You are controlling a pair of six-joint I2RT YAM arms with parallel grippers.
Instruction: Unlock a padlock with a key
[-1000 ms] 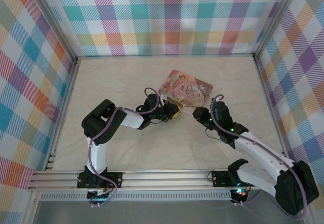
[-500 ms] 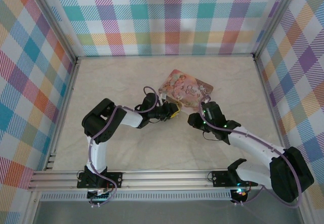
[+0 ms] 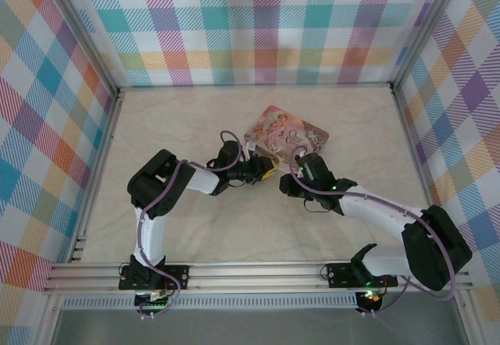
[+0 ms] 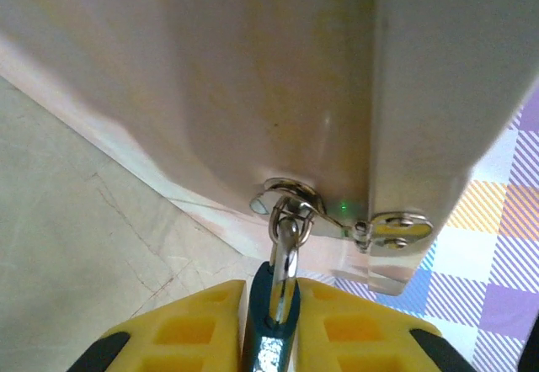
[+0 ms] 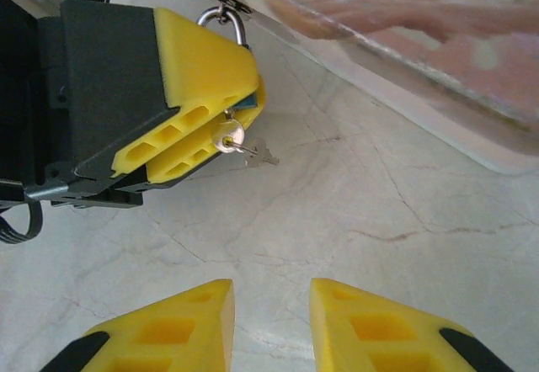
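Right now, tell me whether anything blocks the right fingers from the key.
Nothing visible: bare table lies between the right fingers and the key at the tips of the left fingers, which clamp the padlock.

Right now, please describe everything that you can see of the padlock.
The padlock is tiny, with a blue body and a thin silvery shackle. The left claw pinches the body between its yellow fingers. The shackle passes through the metal ring of the clasp on the pink tin. A small silvery key appears to sit at its bottom end.

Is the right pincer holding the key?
No, the right pincer is open and empty; the key is at the padlock in the left pincer.
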